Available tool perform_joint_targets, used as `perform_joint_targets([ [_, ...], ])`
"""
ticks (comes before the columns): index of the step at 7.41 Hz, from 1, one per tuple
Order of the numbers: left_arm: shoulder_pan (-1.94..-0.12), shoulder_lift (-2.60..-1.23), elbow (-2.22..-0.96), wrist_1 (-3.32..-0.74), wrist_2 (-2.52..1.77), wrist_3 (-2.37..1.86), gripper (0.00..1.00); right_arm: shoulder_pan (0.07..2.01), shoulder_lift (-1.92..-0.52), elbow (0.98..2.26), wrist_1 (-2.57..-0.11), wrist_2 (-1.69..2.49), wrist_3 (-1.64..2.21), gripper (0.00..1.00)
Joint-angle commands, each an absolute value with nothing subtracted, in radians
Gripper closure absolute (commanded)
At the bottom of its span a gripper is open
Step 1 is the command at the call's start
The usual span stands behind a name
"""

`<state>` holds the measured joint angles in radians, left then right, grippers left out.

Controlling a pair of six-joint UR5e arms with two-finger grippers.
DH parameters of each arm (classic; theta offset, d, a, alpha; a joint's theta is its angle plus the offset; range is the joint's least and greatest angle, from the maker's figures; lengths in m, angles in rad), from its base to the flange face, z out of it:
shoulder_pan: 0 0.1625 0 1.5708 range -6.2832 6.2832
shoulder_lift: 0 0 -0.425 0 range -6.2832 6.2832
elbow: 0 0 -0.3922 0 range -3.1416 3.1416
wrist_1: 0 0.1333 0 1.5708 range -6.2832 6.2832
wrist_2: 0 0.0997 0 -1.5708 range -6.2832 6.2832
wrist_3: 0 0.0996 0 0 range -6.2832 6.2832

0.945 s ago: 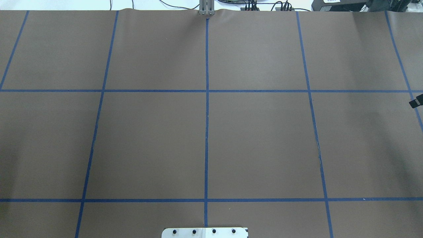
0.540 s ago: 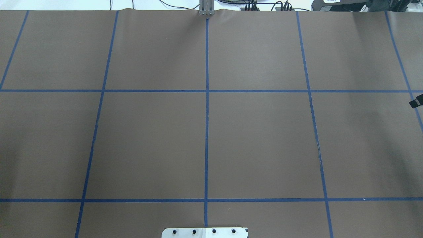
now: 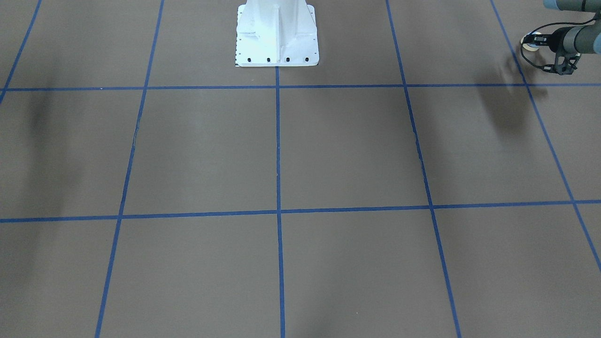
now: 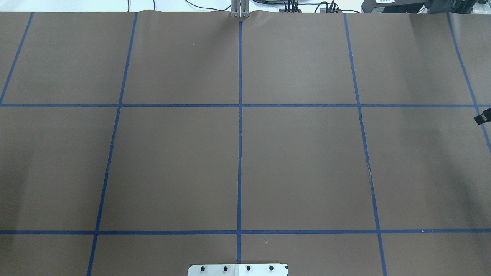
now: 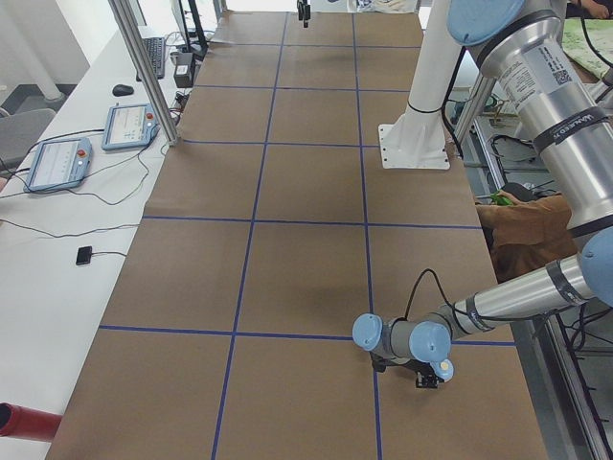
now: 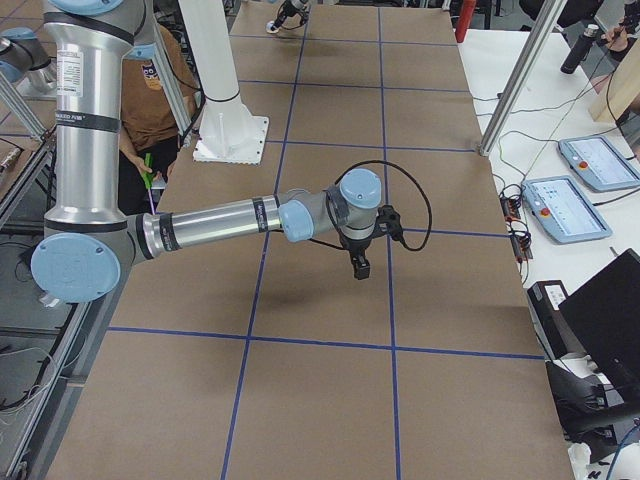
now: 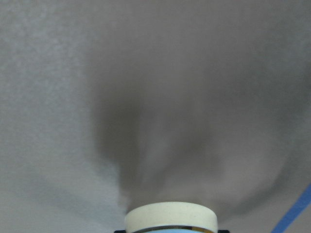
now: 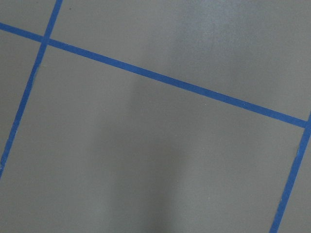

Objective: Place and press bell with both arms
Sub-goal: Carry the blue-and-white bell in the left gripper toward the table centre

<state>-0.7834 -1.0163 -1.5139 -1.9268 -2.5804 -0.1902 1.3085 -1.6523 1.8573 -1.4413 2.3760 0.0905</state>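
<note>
The bell shows in the left wrist view (image 7: 171, 218) as a cream round base over a light blue dome at the bottom edge. In the front-facing view the bell (image 3: 531, 43) sits at the tip of my left gripper (image 3: 536, 42), above the mat at the top right. My left gripper is shut on it. In the exterior left view the left gripper (image 5: 428, 372) hangs low over the mat with the bell (image 5: 443, 368). My right gripper (image 6: 359, 268) hangs over the mat. Only a black tip (image 4: 482, 116) shows overhead. I cannot tell whether it is open or shut.
The brown mat (image 4: 299, 165) carries a blue tape grid. The white pedestal (image 3: 277, 33) stands at the robot's side. Tablets (image 5: 129, 125) and cables lie on the side table. A seated person (image 6: 150, 110) is beside the pedestal. A metal post (image 6: 515, 90) stands at the table edge.
Almost nothing. The black tip of the right gripper at the right edge of the overhead view has shifted only a few pixels.
</note>
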Motion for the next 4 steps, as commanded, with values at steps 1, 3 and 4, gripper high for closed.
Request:
perform_joint_targets([
  [1,-0.785,-0.913,-1.701,-1.912,-2.620,-0.204,1.00,1.308,-1.652,1.876,-1.442,2.375,0.092,0.00],
  [3,-0.795,-0.905,-1.918,-1.791,-2.617,-0.287,1.00,1.309,-1.652,1.876,-1.442,2.376,0.092,0.00],
  [4,-0.798,-0.916,-1.977,-1.757,-2.614,-0.301,1.00,1.310,-1.652,1.875,-1.442,2.375,0.092,0.00],
])
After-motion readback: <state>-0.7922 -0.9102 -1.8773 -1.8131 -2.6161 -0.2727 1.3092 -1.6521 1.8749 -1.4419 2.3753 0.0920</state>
